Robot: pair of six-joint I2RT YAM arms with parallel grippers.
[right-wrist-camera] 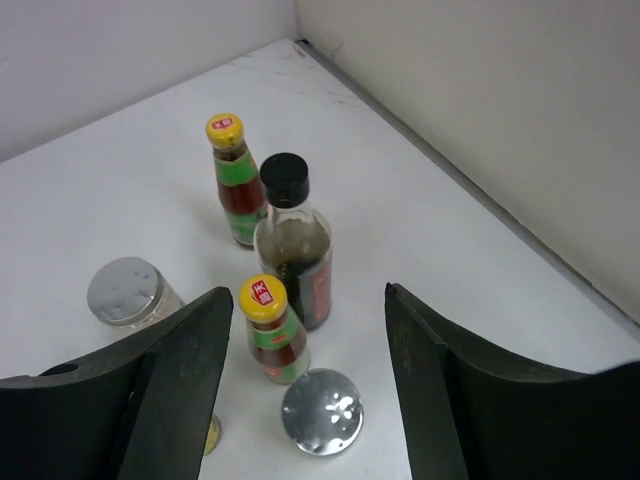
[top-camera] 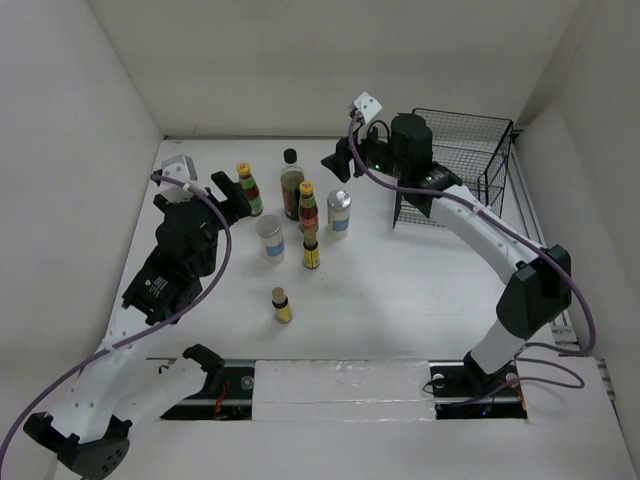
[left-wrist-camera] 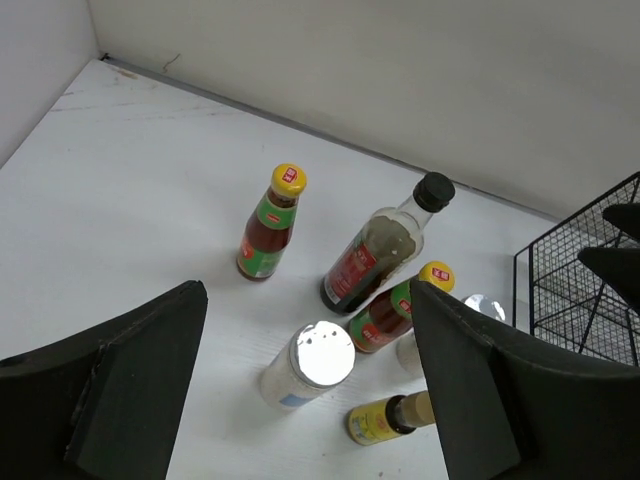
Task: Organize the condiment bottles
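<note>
**All seven bottles upright on the bench, both jaws released**

At the far left the left arm [top-camera: 170, 262] reaches up over the white bench [top-camera: 420, 290]. The left jaws are spread wide and grip nothing. They hover just left of the left yellow-capped bottle [top-camera: 249, 190], which stands alone with its red-and-green label.

Next comes the left white jar [top-camera: 270, 239] with a silver lid, nearer the arm bases than that bottle. The near tiny bottle [top-camera: 282, 305], yellow-labelled, stands well apart from the rest, toward the bases.

The dark bottle [top-camera: 292, 185] with a black cap is the tallest and sits at the back of the cluster. Just beside it on the right is the right yellow-capped bottle [top-camera: 308, 207]. Directly in front of that one is the far tiny bottle [top-camera: 311, 250]; whether the two touch cannot be told.

The right white jar [top-camera: 339, 212], also silver-lidded, closes the group on the right.

Above and behind this jar hang the right jaws. They are parted wide and empty, and in the right wrist view the dark bottle and the right yellow-capped bottle show in the gap between them.

Farthest right, the black wire basket [top-camera: 462, 158] sits in the back corner. The right arm [top-camera: 482, 232] passes in front of it.
</note>
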